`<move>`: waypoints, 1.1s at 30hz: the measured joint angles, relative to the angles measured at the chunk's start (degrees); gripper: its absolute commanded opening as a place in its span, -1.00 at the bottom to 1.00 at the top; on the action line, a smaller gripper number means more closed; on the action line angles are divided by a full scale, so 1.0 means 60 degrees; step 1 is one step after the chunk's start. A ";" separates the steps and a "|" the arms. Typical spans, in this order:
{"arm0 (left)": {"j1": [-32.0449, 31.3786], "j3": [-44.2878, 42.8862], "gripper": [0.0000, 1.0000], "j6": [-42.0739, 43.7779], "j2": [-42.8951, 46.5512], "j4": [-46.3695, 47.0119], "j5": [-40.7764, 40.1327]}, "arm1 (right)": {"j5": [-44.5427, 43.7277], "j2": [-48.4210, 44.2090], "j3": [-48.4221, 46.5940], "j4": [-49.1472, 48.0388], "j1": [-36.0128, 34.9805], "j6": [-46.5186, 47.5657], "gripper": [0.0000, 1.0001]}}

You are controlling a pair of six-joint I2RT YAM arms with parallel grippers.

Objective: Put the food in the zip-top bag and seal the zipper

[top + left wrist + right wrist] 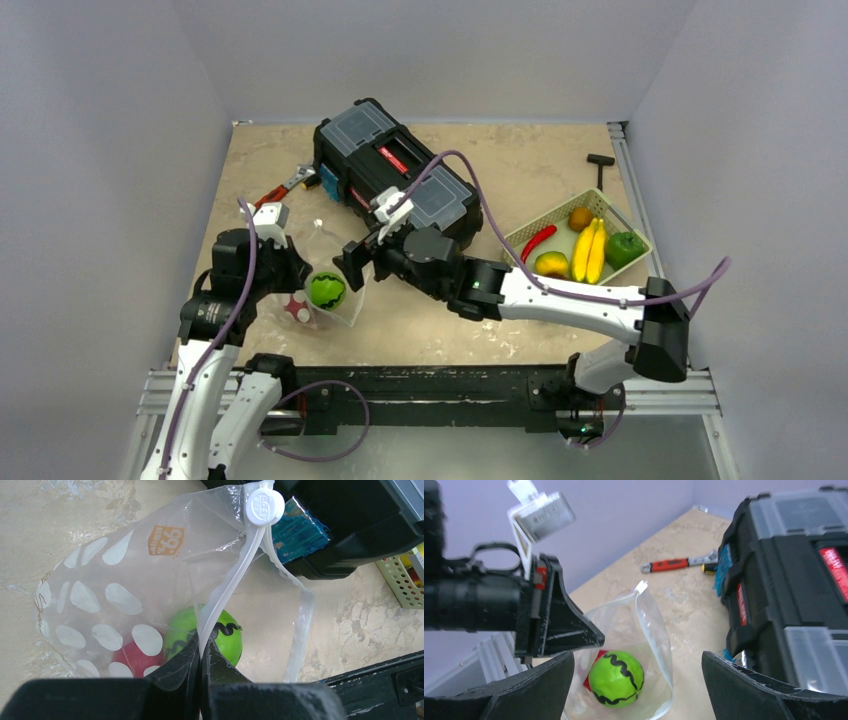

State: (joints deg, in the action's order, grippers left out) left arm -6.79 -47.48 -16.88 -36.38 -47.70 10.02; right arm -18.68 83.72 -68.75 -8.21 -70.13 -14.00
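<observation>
The zip-top bag lies at the near left with its mouth held open. Inside are a green toy melon with black squiggles and a red toy fruit. My left gripper is shut on the zipper strip at the bag's mouth, with the white slider at the far end. In the left wrist view the gripper pinches the strip in front of the melon and red fruit. My right gripper is open and empty up at the right of the bag's mouth.
A black toolbox stands right behind the bag. A red-handled wrench lies at its left. A pale green basket at the right holds a red chili, bananas, a green pepper and other toy food.
</observation>
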 measured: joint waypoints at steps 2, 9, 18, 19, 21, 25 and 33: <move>0.0000 0.0000 -1.00 0.0000 -0.0051 0.0000 0.0011 | -0.0146 -0.0390 0.0171 -0.0098 0.0004 0.0047 0.98; 0.0000 0.0000 -1.00 0.0004 -0.0135 0.0000 0.0011 | -0.1410 -0.1810 0.1249 -0.0361 0.0244 0.0386 0.95; 0.0000 0.0000 -1.00 0.0004 -0.0178 0.0004 0.0084 | -0.3209 -0.3508 0.2477 0.0408 0.2659 -0.0535 0.89; 0.0000 0.0000 -1.00 0.0004 -0.0175 0.0004 0.0095 | -0.3523 -0.3701 0.2528 0.0667 0.2903 -0.0790 0.89; 0.0000 0.0000 -1.00 0.0004 -0.0175 0.0004 0.0138 | -0.4040 -0.4087 0.2601 0.1257 0.3453 -0.1402 0.89; 0.0000 0.0000 -1.00 0.0004 -0.0186 0.0004 0.0284 | -0.4499 -0.4732 0.2965 0.2222 0.4688 -0.2510 0.88; 0.0000 0.0000 -1.00 0.0004 -0.0109 0.0015 0.0484 | -0.4160 -0.4823 0.3697 0.4568 0.6750 -0.4433 0.90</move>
State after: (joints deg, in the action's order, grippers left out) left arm -6.79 -47.48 -16.86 -37.04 -47.62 12.93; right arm -43.64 54.78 -46.57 19.20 -29.63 -40.60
